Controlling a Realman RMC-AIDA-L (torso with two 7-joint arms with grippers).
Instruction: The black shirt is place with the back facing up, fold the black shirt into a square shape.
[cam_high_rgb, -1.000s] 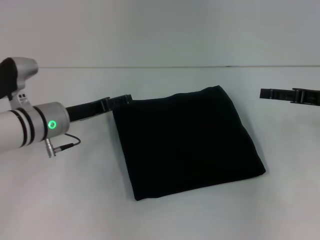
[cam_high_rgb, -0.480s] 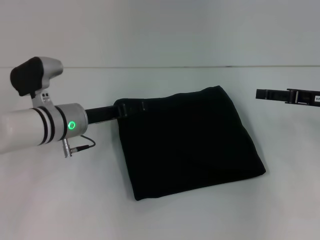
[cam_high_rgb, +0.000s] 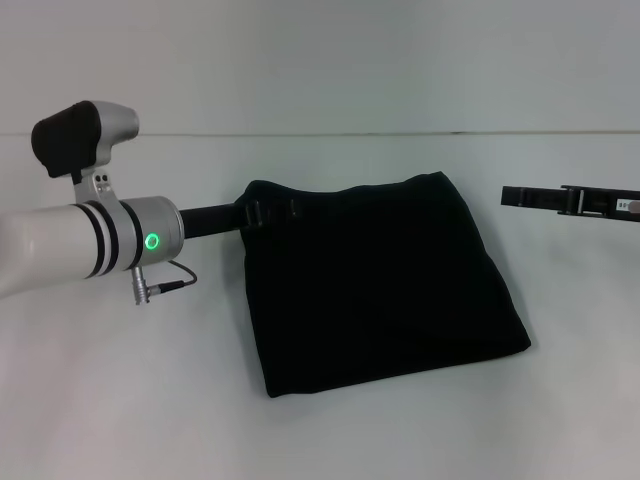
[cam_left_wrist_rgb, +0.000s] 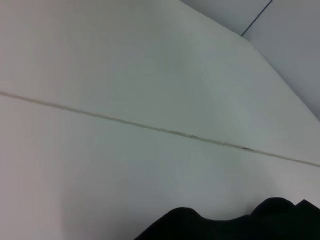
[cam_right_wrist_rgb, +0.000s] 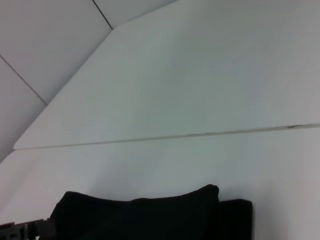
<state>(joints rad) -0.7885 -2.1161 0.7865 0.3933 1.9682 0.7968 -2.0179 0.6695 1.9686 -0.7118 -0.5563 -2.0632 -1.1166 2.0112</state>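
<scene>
A wide white counter (cam_high_rgb: 120, 400) is carrying the large plain black soft-fabric shirt (cam_high_rgb: 380, 285), which is lying folded into a rough square at the counter's middle. The silver-and-black left arm is reaching over the shirt's far-left corner, its black left hand (cam_high_rgb: 270, 212) lying against the fabric there; whether it is gripping cannot be told. The black right hand (cam_high_rgb: 512, 196) is hovering off the shirt's far-right corner, apart from it, its spread likewise unclear.
</scene>
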